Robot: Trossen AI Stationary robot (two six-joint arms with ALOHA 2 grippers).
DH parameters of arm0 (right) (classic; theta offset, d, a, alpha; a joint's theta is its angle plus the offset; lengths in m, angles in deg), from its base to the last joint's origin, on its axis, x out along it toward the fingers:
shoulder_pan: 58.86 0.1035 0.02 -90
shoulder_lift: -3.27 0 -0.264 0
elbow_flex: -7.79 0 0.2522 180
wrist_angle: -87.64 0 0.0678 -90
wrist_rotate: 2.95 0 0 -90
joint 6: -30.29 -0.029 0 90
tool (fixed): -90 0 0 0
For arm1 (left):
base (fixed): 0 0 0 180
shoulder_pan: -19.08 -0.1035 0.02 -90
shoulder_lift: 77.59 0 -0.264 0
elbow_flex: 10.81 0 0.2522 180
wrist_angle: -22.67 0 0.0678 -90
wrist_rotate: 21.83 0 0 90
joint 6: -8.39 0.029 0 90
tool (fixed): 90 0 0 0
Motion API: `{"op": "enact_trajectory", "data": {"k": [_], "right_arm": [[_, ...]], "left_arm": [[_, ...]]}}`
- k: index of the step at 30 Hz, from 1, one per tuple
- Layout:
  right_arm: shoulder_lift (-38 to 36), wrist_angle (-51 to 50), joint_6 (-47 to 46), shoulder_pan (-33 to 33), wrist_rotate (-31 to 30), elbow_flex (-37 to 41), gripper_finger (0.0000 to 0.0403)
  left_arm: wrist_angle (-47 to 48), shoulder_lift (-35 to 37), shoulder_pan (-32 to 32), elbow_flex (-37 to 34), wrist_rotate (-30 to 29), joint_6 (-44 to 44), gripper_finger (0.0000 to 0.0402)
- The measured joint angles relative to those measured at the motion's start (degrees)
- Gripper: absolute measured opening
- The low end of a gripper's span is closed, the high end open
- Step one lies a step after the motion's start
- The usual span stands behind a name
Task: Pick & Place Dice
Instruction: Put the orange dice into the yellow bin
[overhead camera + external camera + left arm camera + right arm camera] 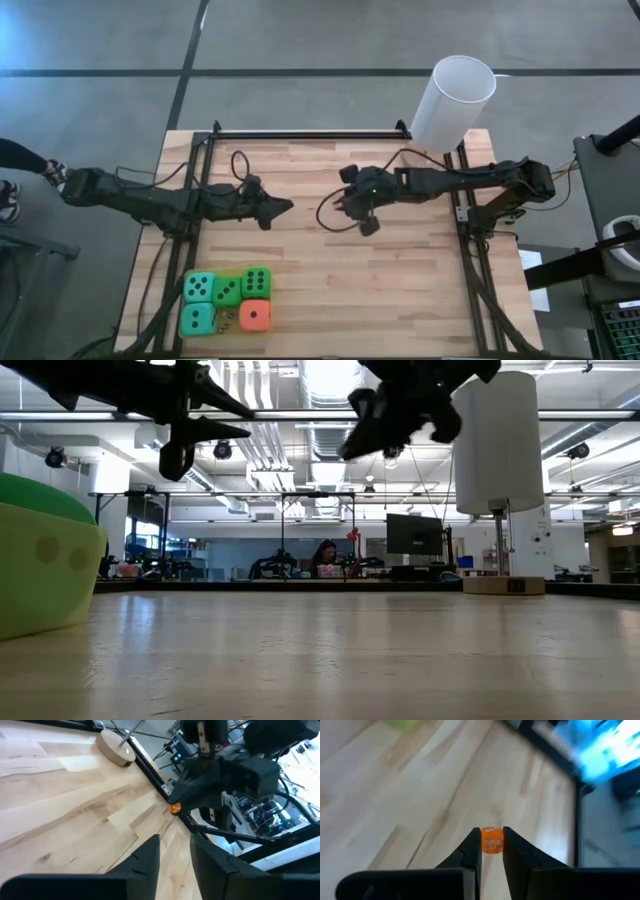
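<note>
Seen from above: wooden bench (400, 300) with both arms reaching in over its middle.

Right gripper (491, 837), raised over the centre of the bench: fingers pressed in on a small orange die (492, 840), pinched by two opposite faces at the very fingertips, a six-pip face turned toward the wrist camera. No contact between die and wood in the low view.

Left gripper (283, 208), hanging left of centre and pointing toward the right gripper: fingers slightly spread, a narrow gap between them, nothing inside.

Larger dice grouped at the near left corner, touching or almost touching one another: teal die (200, 288), second teal die (197, 320), green die (227, 292), second green die (256, 281), orange-red die (255, 316).

White cylinder (455, 100) upright at the far right corner, well apart from both grippers.

Relation governing the coming move: group of dice toward the near left corner from the held die, below and closer to the left arm; cylinder toward the far right, on the right arm's own side. No long axis on a cube, so no turning of the wrist called for. Intended resting place not determinable here.
</note>
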Motion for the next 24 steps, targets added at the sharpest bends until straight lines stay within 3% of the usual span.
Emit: {"op": "enact_trajectory", "data": {"k": [11, 24], "right_arm": [[0.24, 33.99, 1.60, 0.02, -1.27, 9.35, 0.0048], [0.24, 48.26, 0.58, 0.50, -0.90, 15.91, 0.0048]], "left_arm": [[-1.24, -0.90, 0.00, 0.00, -3.17, -0.16, 0.0123], [-18.60, -10.19, -0.02, 0.53, -2.39, 4.57, 0.0101]]}}
